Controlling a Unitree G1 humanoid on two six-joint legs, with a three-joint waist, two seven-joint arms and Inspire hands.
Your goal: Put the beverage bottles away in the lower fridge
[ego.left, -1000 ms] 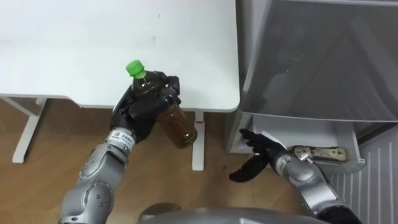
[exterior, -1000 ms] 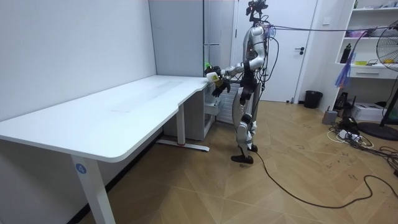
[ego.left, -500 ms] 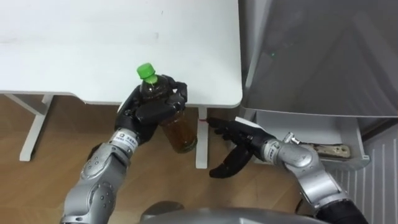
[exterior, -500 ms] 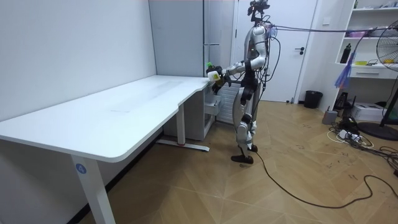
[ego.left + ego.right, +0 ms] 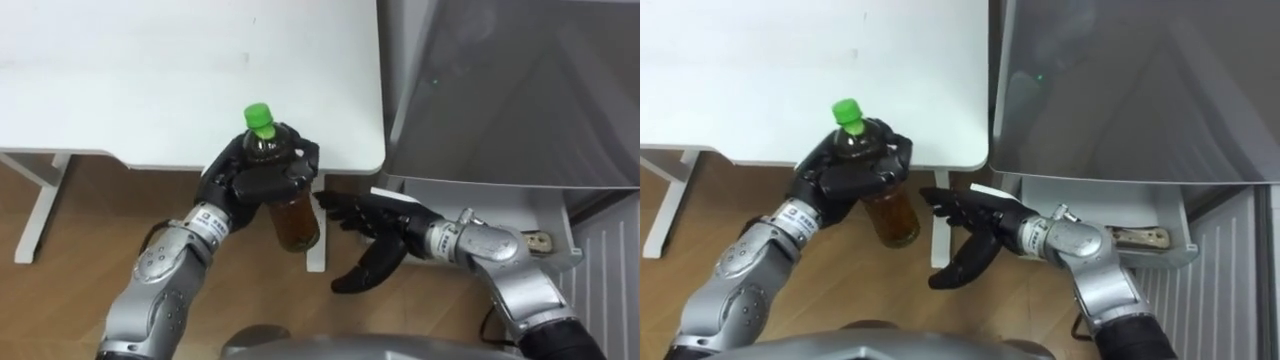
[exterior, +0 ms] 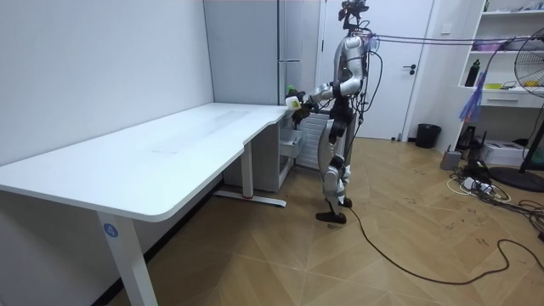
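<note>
Off the right front corner of the white surface (image 5: 150, 80), beside the grey fridge (image 5: 520, 90), our right robot hand (image 5: 385, 235), fingers spread, has come over from the fridge's open drawer (image 5: 470, 200) to just beside the bottle (image 5: 295, 220). Our left robot hand (image 5: 255, 185) wraps that bottle, brown drink inside, green cap (image 5: 259, 116) on top.

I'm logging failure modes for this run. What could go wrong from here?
1. The left hand grips the bottle near its top, at the table edge with its base over the floor; a slip would likely drop it.
2. The open right hand, fingers spread close beside the bottle, might knock it.
</note>
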